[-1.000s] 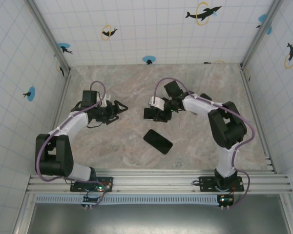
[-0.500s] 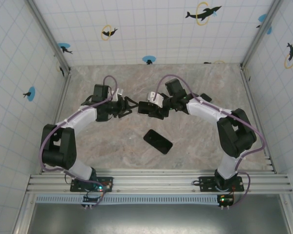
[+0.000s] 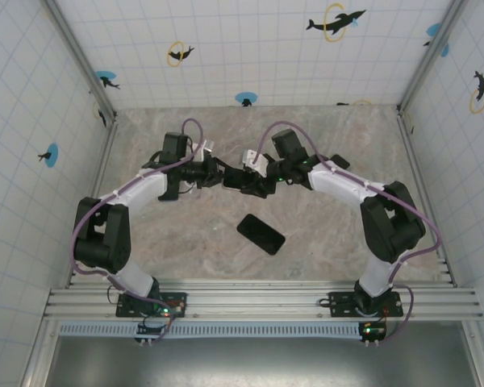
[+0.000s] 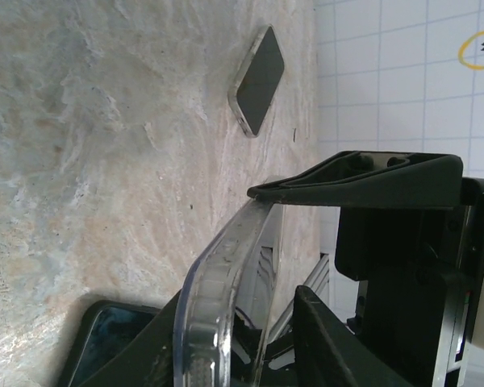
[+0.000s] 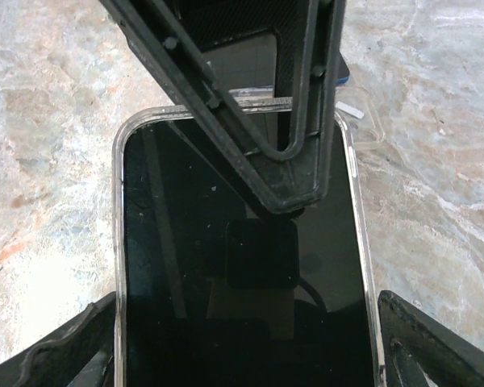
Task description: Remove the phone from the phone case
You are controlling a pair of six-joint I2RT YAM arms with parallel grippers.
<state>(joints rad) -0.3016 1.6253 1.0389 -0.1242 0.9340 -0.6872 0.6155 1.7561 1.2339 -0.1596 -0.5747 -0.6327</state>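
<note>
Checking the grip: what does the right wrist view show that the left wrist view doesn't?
Right wrist adds: the glossy black phone screen face-on, a finger of the left gripper over it. Left wrist adds: a dark flat slab with a clear rim lying on the beige marbled table. Shared: that table and the clear plastic phone case, edge-on from the left wrist.

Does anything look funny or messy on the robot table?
Nothing looks spilled or broken. One odd thing: a black phone lies crooked on the table all by itself, while the right gripper holds the cased phone, a second one with a clear rim around it.
</note>
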